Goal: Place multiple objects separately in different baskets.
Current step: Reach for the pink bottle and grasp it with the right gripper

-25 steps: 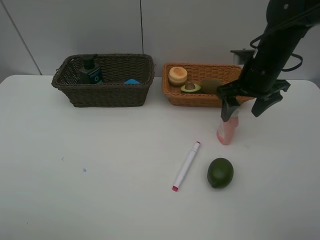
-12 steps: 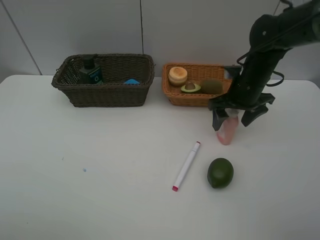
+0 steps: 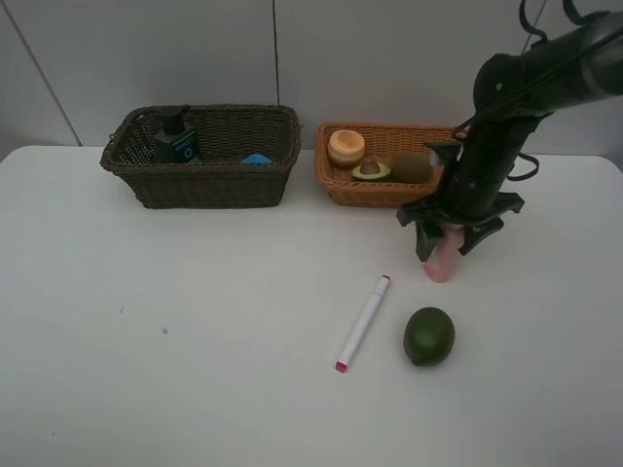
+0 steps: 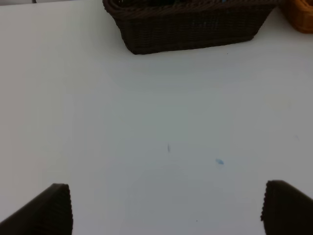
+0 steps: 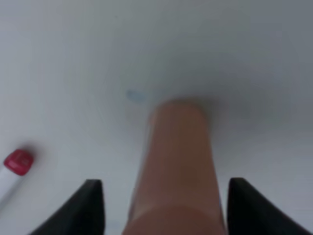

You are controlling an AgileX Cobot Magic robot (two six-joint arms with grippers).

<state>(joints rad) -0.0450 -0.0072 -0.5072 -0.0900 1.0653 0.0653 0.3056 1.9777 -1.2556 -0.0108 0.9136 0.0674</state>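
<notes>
The pink bottle stands on the bench, just in front of the right end of the tan basket. The right fingers straddle it, spread wide, with gaps on both sides. The left fingers, well away from that basket, gape wide above the bench.

My high camera looking steeply down on the whole white table, dark basket upper left of frame, left wrist camera low, facing that basket across the tabletop, right wrist camera blurred-close above the pink bottle, both patches inside the high view
</notes>
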